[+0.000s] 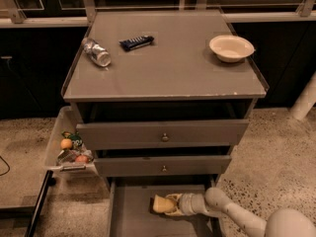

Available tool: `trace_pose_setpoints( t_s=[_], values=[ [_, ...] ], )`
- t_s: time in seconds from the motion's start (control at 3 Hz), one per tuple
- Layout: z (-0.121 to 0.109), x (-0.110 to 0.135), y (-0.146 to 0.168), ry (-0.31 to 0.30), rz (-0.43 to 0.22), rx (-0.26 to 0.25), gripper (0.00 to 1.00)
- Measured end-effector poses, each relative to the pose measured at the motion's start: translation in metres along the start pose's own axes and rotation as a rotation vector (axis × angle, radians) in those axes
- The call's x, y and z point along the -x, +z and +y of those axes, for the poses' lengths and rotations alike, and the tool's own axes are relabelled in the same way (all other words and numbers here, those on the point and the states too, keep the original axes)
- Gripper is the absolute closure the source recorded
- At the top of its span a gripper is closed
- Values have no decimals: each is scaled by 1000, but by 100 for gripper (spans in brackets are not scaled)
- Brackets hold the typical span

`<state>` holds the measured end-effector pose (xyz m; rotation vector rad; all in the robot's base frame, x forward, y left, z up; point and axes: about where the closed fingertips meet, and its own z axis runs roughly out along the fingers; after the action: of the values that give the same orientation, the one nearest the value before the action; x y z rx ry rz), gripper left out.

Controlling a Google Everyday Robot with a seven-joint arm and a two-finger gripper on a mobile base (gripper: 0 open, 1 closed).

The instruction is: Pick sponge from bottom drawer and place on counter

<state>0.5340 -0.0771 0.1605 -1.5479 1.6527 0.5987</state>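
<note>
The sponge (159, 204), a small pale yellow block, is held just off the floor of the open bottom drawer (129, 212), near its middle from left to right. My gripper (172, 205) reaches into the drawer from the lower right and holds the sponge by its right end. The cream arm runs back to the bottom right corner. The grey counter (168, 68) is above, over two drawers with small knobs.
On the counter lie a clear plastic bottle (97, 53) at the left, a dark snack bar (136, 42) at the back middle, and a white bowl (231, 47) at the right. A side bin with fruit and packets (69, 148) hangs on the cabinet's left.
</note>
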Motion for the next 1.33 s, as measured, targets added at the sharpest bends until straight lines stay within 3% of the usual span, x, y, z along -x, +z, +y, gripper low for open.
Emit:
trace_pose_setpoints(
  t_s=[0.67, 1.33],
  values=[
    [12, 67, -58, -100, -70, 28, 100],
    [7, 129, -142, -163, -121, 29, 100]
  ],
)
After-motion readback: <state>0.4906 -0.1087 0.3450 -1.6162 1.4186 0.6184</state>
